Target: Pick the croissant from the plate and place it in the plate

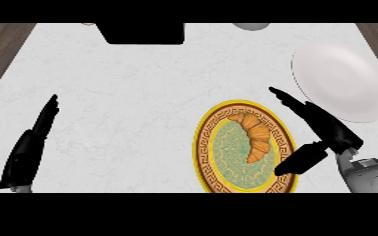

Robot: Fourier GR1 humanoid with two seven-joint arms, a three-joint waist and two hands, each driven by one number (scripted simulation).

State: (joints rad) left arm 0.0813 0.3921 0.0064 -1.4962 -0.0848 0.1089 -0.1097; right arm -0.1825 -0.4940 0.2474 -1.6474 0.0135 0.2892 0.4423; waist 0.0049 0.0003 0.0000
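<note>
Right robot hand open just beside croissant on patterned plate

Two black hands, left hand, right hand, grey right forearm

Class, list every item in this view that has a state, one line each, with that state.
Orange croissant: lying on the patterned plate, unheld.
Gold-rimmed green patterned plate: loaded.
Plain white plate: bare.
Right hand: open, beside the croissant.
Left hand: open, resting at left edge.
</note>
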